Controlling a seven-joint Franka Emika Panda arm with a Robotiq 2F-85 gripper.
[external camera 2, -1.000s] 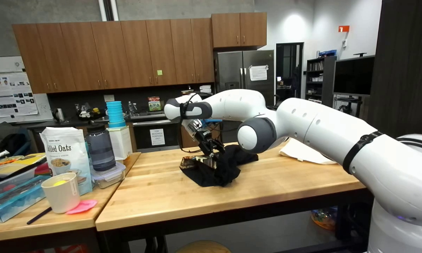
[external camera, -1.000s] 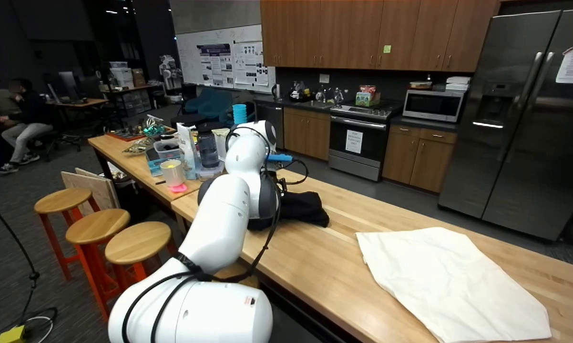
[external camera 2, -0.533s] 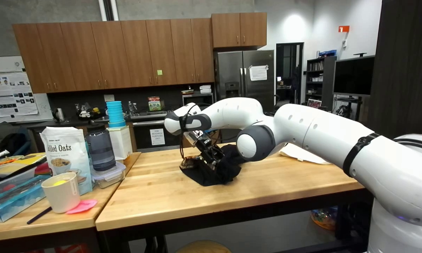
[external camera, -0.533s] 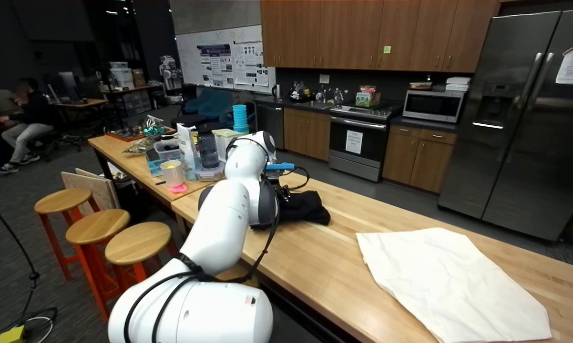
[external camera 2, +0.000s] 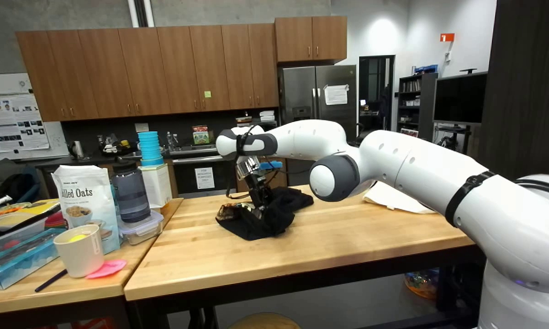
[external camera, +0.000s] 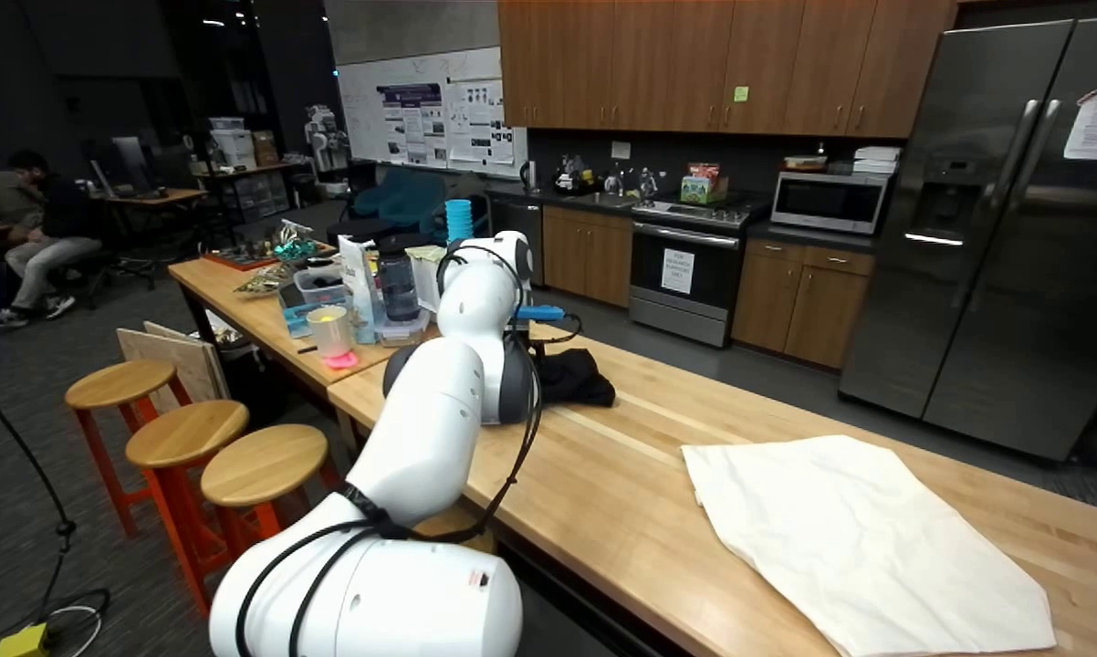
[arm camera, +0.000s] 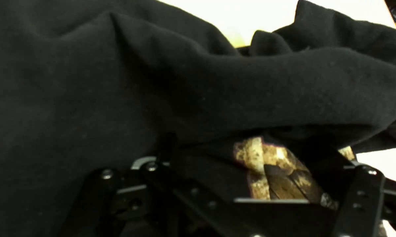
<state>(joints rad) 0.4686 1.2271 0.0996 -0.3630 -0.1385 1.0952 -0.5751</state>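
Note:
A crumpled black cloth (external camera 2: 274,214) with a gold-and-brown printed part (external camera 2: 231,211) lies on the wooden table (external camera 2: 201,260). My gripper (external camera 2: 259,211) points down into it, its fingertips sunk among the folds. Seen from the wrist, the gripper (arm camera: 249,148) stands open, jaws spread wide on either side of the printed patch (arm camera: 260,168). Black folds of the cloth (arm camera: 217,89) rise in front of it and fill most of that view. The dark fingertips are hard to tell from the fabric. In an exterior view the arm hides the gripper and part of the black cloth (external camera: 578,377).
A cream cloth (external camera: 868,538) lies flat farther along the table. On the adjoining table stand an oats bag (external camera 2: 88,205), a dark bottle (external camera 2: 130,192), a mug (external camera 2: 79,251), a lidded container (external camera 2: 142,226) and stacked blue cups (external camera 2: 150,148). Several stools (external camera: 266,464) stand beside the tables.
My gripper went down into the black cloth, then shifted left in an exterior view, and the cloth slid left with it. The arm has risen slightly again. The jaws have stayed open.

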